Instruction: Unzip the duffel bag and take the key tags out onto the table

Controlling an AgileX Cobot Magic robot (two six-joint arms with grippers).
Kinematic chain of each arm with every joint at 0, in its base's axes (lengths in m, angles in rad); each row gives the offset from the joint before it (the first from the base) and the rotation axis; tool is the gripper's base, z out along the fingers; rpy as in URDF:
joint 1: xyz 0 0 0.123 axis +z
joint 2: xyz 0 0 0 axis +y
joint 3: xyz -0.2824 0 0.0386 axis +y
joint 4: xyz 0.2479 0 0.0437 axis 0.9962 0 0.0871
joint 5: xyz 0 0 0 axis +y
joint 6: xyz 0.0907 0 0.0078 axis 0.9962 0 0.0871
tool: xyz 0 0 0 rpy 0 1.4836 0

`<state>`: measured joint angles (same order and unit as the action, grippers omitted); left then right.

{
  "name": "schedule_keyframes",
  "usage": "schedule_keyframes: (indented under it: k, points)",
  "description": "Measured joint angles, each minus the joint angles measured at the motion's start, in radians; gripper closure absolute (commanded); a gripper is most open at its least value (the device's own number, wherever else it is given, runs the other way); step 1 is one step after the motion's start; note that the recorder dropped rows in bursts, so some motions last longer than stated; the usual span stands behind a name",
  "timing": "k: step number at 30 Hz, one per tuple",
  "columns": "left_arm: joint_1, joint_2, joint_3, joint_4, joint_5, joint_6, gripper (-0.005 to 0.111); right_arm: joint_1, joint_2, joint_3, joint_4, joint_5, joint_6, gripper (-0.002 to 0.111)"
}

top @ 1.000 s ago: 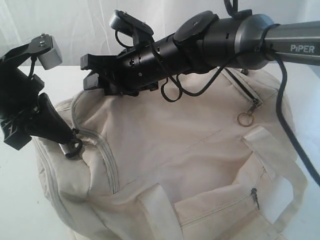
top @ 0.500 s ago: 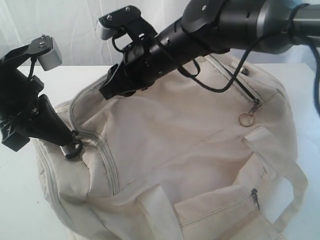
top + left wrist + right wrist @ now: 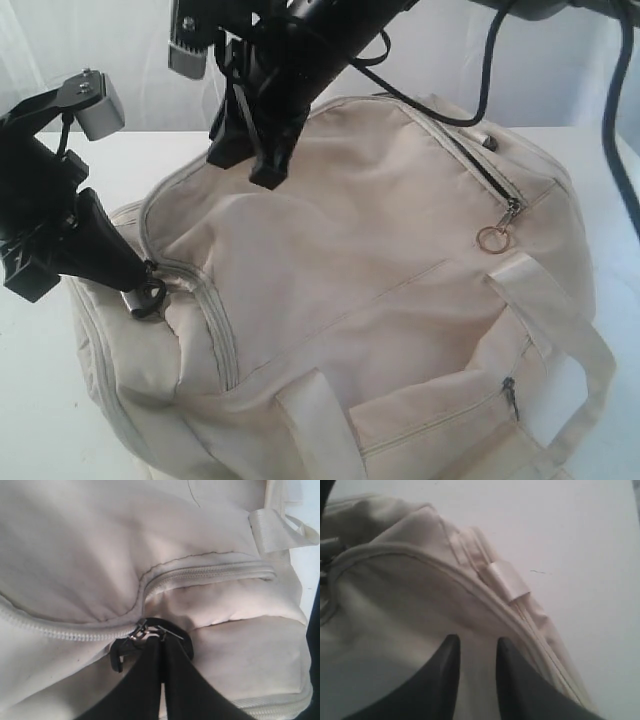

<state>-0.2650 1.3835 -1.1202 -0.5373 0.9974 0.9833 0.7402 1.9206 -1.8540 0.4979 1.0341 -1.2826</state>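
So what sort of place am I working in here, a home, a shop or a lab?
Most likely a lab or a staged test bench: a plain white table, what looks like a white curtain hung behind it, and a single cream duffel bag set out as the work piece.

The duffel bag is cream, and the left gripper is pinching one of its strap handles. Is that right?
Not quite. The duffel bag is cream, but the left gripper is pinching the bag's metal zipper pull, not a strap handle. The left wrist view shows the pull caught at the tips of the closed gripper, on the zipper line.
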Motion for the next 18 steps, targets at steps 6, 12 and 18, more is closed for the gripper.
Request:
schedule_keyframes:
  k: [6, 12, 18]
  points:
    - [0.0, 0.0, 0.0, -0.002, 0.0, 0.0, 0.107, 0.007, 0.028, -0.007, 0.088, 0.084, -0.314, 0.047]
    - [0.0, 0.0, 0.0, -0.002, 0.0, 0.0, 0.107, 0.048, 0.03, -0.007, 0.102, -0.01, -0.362, 0.042]
    - [0.0, 0.0, 0.002, 0.004, 0.005, 0.002, 0.107, 0.078, 0.071, -0.009, 0.109, -0.045, -0.384, 0.042]
